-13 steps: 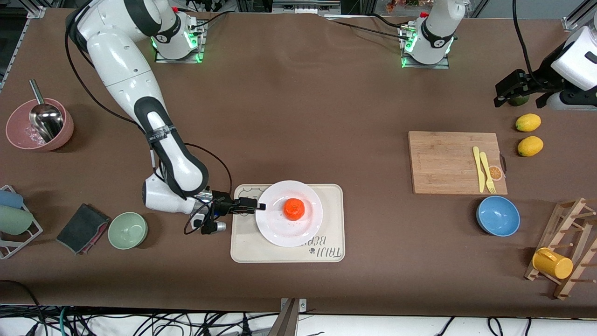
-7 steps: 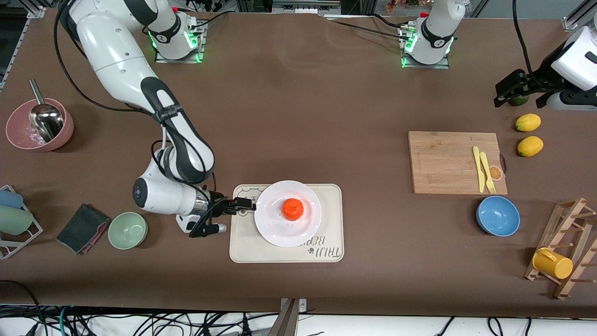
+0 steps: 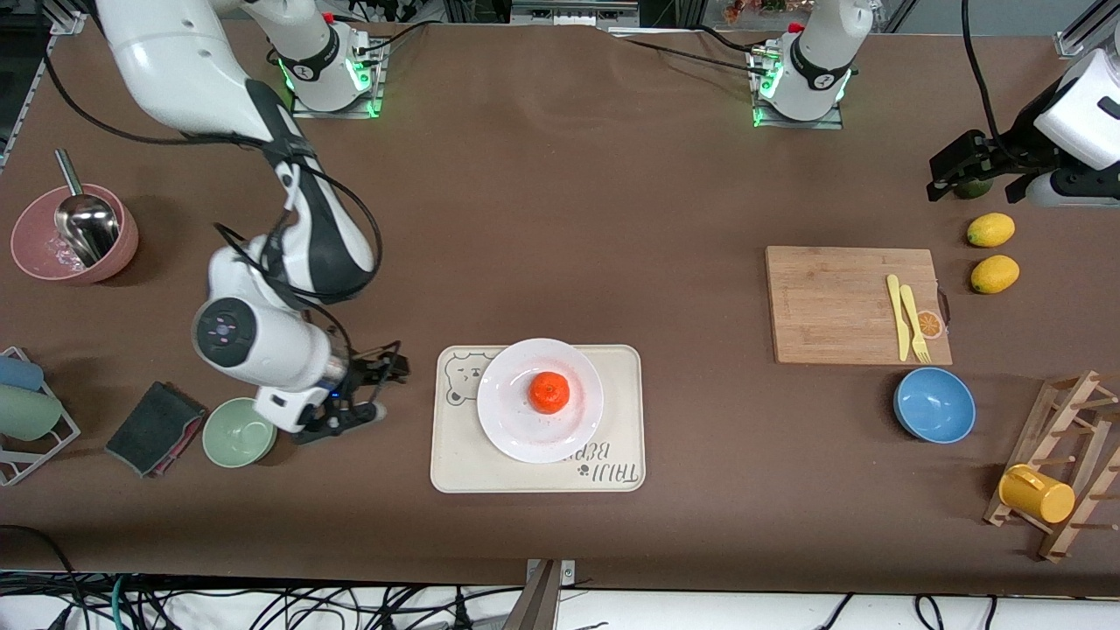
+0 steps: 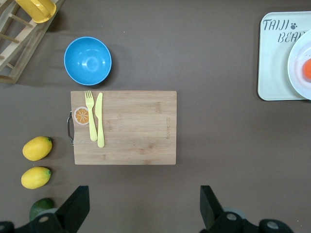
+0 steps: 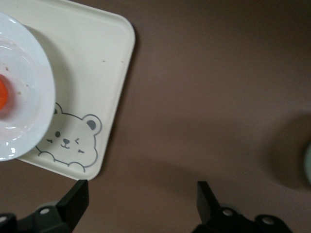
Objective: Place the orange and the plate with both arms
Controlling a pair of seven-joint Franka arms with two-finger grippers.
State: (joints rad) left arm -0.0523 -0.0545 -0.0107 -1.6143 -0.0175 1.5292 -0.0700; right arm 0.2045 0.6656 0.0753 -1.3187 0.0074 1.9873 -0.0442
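The orange [image 3: 550,391] sits in the middle of the white plate [image 3: 512,416], which rests on the cream bear-print tray [image 3: 455,459]. My right gripper [image 3: 383,387] is open and empty over bare table, beside the tray toward the right arm's end. Its wrist view shows its open gripper [image 5: 141,206], the tray's corner [image 5: 97,68], the plate [image 5: 26,92] and a sliver of the orange [image 5: 2,102]. My left gripper [image 3: 974,179] is open and empty, waiting over the avocado [image 4: 41,208] at the left arm's end. Its wrist view shows its gripper [image 4: 145,213] and the plate's edge [image 4: 297,68].
A green bowl [image 3: 239,431] and a dark cloth [image 3: 156,427] lie next to my right gripper. A pink bowl with a scoop [image 3: 74,234] stands farther back. A cutting board [image 3: 840,304] with yellow cutlery, two lemons [image 3: 990,229], a blue bowl [image 3: 934,404] and a mug rack [image 3: 1063,472] sit at the left arm's end.
My right gripper has pulled back from the plate's rim, off the tray, toward the right arm's end of the table. The plate, orange and left arm have stayed put.
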